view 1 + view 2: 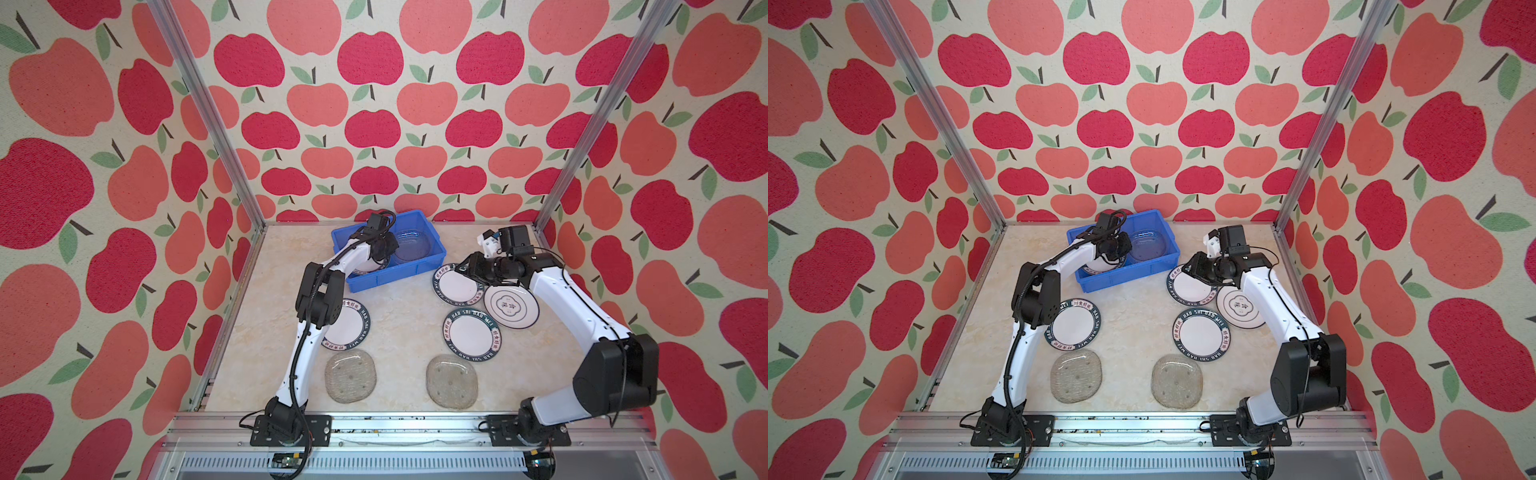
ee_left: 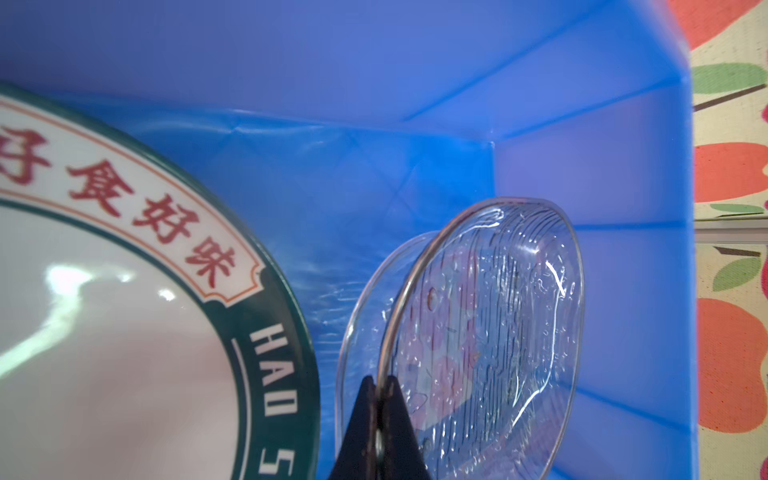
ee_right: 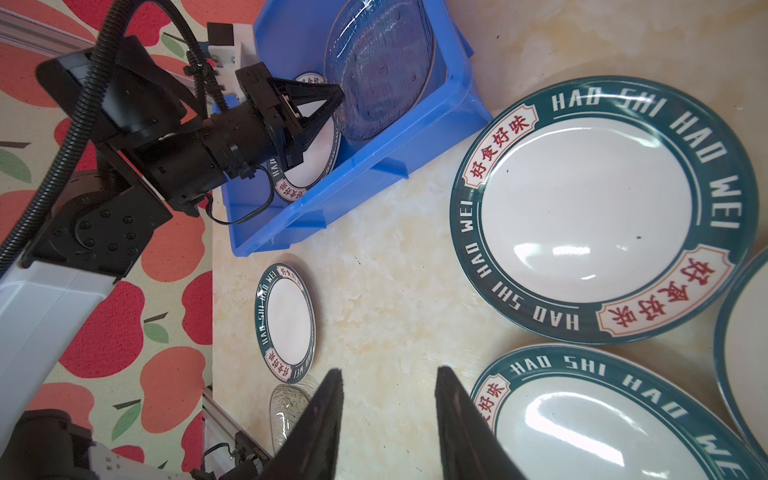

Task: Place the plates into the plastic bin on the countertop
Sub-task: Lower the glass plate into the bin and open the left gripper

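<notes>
While the left gripper [image 2: 379, 380] clamps the rim of a clear glass plate [image 2: 490, 332] inside the blue bin [image 1: 390, 277], beside a green-rimmed plate [image 2: 104, 332] lying there, more plates [image 1: 350, 376] lie on the countertop [image 1: 407, 324], and the right gripper [image 3: 390, 371] hovers partly spread and empty near a lettered plate [image 1: 457, 289] at far right.

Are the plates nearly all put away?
Done: one lettered plate and seemingly a glass one lie in the blue bin. In hand: the left end effector pinches another glass plate. Left on the countertop: three lettered plates, the emblem plate, two glass plates. The right end effector is open.
</notes>
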Motion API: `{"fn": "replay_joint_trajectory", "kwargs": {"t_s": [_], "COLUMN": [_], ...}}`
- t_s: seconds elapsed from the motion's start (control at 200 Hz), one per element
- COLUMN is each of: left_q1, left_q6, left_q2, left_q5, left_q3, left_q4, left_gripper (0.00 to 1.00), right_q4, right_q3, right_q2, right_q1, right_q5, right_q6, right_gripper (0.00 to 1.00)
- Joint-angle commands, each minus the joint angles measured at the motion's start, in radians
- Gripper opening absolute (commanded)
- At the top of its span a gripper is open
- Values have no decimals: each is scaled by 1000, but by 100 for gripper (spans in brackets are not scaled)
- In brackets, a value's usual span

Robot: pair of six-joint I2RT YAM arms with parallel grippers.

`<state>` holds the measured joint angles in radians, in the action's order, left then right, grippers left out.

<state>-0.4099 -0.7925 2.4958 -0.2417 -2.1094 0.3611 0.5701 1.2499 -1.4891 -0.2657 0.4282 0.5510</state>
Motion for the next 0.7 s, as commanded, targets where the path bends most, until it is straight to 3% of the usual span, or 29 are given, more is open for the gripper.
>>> {"fn": "replay_joint_trajectory", "kwargs": {"t_s": [0.0, 0.085, 0.155, 0.19, 0.26, 0.45, 0.695], "left_q1": [2, -1, -4, -6, -12, -20, -30], "left_q6": [-14, -8, -8, -5, 10, 46, 76], "left_q2": [32, 37, 29, 25, 13, -38, -105], "left_q5": [8, 12, 19, 25, 35, 55, 72], "left_q3": [-72, -92, -89, -89, -86, -75, -78], "left_q4": [53, 68, 69, 72, 75, 84, 91], "left_gripper": [0, 4, 28, 52, 70, 81, 82], "right_q4": [25, 30, 23, 21, 21, 9, -8], "right_q3": [-3, 1, 0, 1, 0, -12, -18], "right_q2": [-10, -10, -8, -10, -12, -5, -8], "right_q1": [6, 6, 6, 6, 6, 6, 6], "right_q5": [17, 14, 21, 25, 28, 32, 41], "right_q6": [-18, -21, -19, -19, -18, -13, -3], "right_gripper": [40, 40, 40, 40, 40, 40, 40]}}
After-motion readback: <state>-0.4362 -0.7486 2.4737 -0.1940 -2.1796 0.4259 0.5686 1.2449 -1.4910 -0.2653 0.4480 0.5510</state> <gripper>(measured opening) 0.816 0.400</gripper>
